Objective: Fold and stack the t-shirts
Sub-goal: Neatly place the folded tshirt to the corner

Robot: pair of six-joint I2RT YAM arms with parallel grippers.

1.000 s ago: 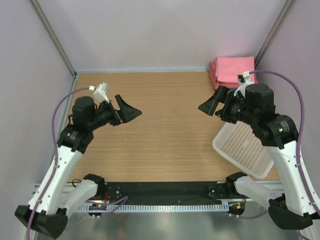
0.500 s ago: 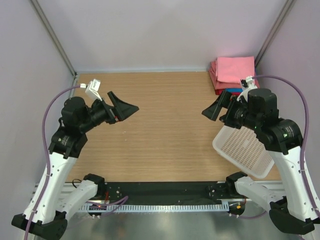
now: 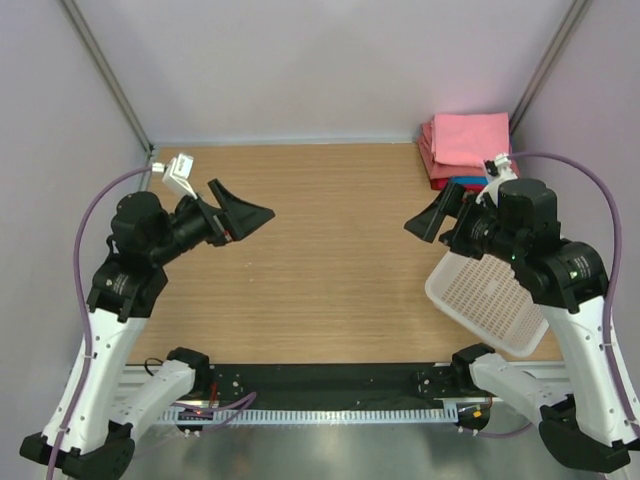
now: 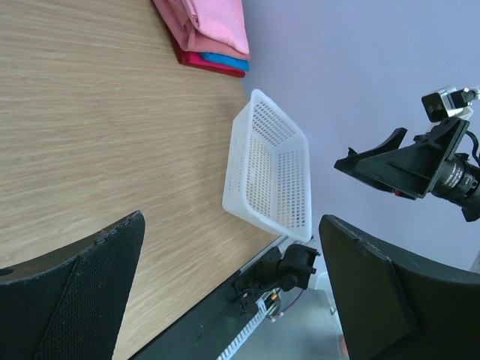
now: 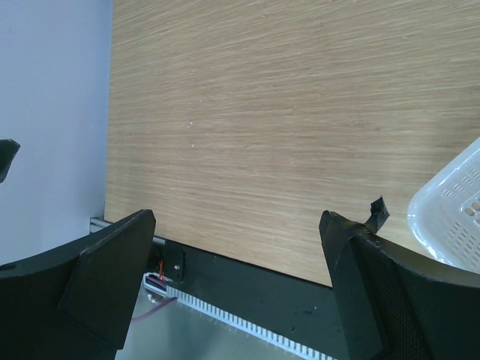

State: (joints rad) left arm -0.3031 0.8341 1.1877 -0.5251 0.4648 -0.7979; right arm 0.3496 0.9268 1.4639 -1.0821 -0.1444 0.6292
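A stack of folded t-shirts [image 3: 463,145] lies in the table's far right corner, salmon-pink on top with red and blue layers at the bottom. It also shows in the left wrist view [image 4: 206,34]. My left gripper [image 3: 243,212] is open and empty, raised over the left part of the table. My right gripper [image 3: 428,217] is open and empty, raised over the right part, in front of the stack. Each wrist view shows its own two fingers wide apart with nothing between them.
A white plastic mesh basket [image 3: 490,298] lies tilted at the table's right front, under my right arm; it also shows in the left wrist view [image 4: 271,169]. The wooden table [image 3: 330,250] has grey walls on three sides.
My left arm has drawn back to the left and its gripper has risen a little. My right arm has shifted slightly right. Both grippers stayed open.
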